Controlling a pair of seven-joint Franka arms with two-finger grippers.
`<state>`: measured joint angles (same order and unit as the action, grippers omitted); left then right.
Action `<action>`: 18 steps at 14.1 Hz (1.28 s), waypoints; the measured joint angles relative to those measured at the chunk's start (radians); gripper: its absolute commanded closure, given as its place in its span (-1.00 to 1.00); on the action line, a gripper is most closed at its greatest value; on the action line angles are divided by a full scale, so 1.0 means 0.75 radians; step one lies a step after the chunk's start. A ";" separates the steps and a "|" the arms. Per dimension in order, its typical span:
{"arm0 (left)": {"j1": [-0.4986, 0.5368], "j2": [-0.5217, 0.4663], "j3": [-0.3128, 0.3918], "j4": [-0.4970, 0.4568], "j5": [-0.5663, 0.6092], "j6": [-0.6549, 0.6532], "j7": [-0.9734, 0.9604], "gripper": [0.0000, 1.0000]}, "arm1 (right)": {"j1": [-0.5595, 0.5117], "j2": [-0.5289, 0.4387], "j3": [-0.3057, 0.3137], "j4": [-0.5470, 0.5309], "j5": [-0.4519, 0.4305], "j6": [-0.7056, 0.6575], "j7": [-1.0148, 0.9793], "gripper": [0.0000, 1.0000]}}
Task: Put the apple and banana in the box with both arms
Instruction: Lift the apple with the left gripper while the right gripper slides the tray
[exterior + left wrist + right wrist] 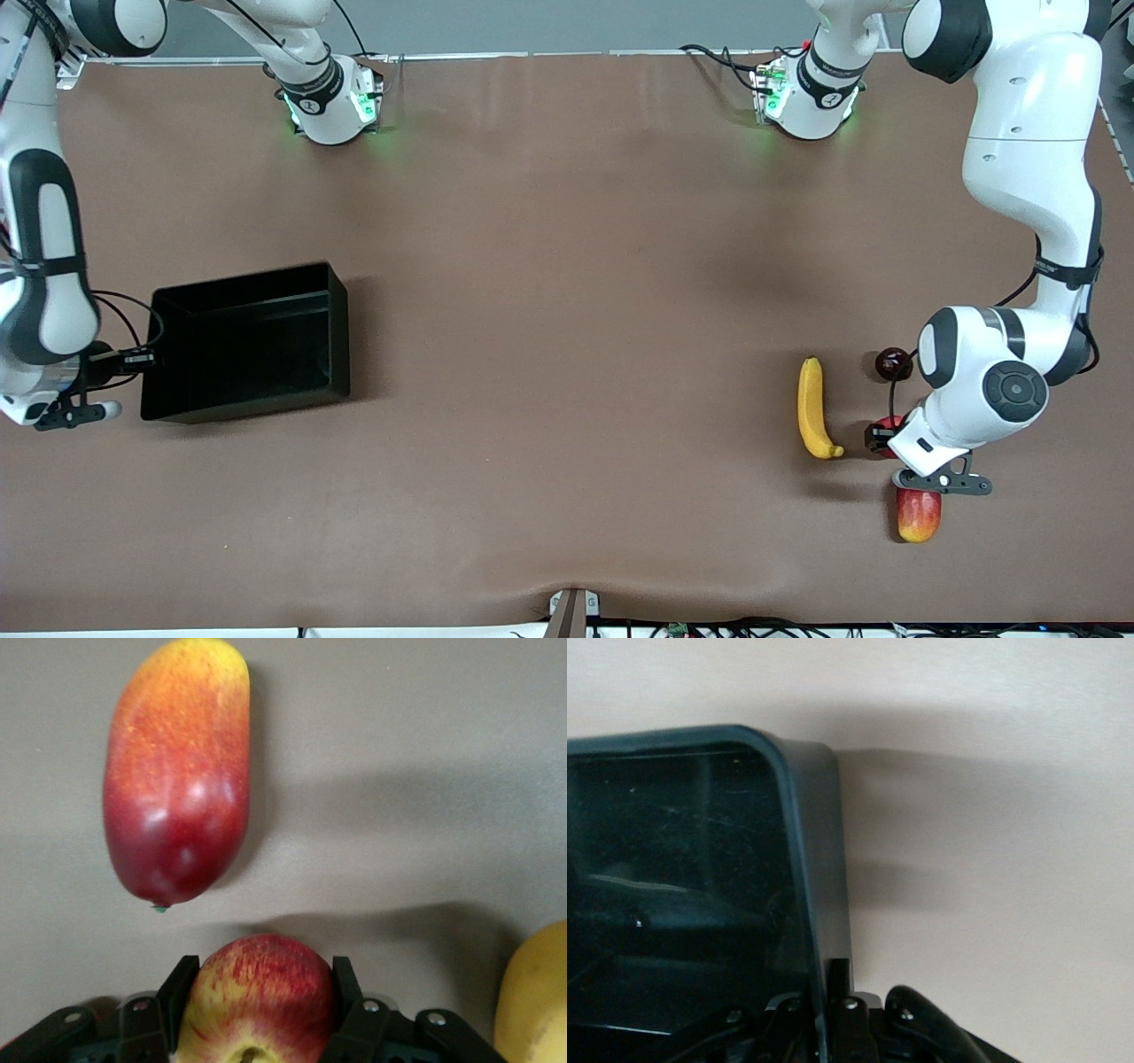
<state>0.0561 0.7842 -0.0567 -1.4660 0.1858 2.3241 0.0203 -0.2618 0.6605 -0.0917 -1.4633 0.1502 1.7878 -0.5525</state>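
Observation:
The apple [257, 1005], red with yellow streaks, sits between the fingers of my left gripper [261, 979], which is shut on it at table level. In the front view the apple [889, 424] is mostly hidden under the left gripper [881, 437]. The yellow banana [815, 408] lies on the table beside it, toward the right arm's end, and its edge shows in the left wrist view [540, 992]. The black box [248, 341] stands toward the right arm's end. My right gripper [146, 359] is shut on the box's end wall [819, 868], with one finger [840, 979] outside.
A red-and-yellow mango-like fruit [918, 514] lies nearer the front camera than the apple and shows in the left wrist view [177, 771]. A dark red round fruit [893, 362] lies farther from the camera. The brown table [567, 310] stretches between box and fruits.

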 measured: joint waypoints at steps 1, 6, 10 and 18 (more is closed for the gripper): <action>0.000 -0.022 -0.003 0.005 0.000 -0.031 0.000 1.00 | 0.009 -0.004 0.005 0.053 0.048 -0.079 0.003 1.00; -0.004 -0.284 -0.034 0.030 -0.001 -0.347 0.000 1.00 | 0.168 -0.012 0.021 0.124 0.203 -0.216 0.289 1.00; -0.011 -0.441 -0.100 0.023 -0.008 -0.479 -0.005 1.00 | 0.450 -0.033 0.026 0.134 0.219 -0.210 0.542 1.00; -0.018 -0.601 -0.367 -0.035 -0.156 -0.618 -0.407 1.00 | 0.935 0.002 0.025 0.115 0.244 0.190 0.978 1.00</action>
<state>0.0425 0.3332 -0.3322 -1.4926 0.0688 1.8609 -0.2847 0.4398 0.6622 -0.0730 -1.3767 0.3328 1.9307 0.1808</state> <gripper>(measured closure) 0.348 0.952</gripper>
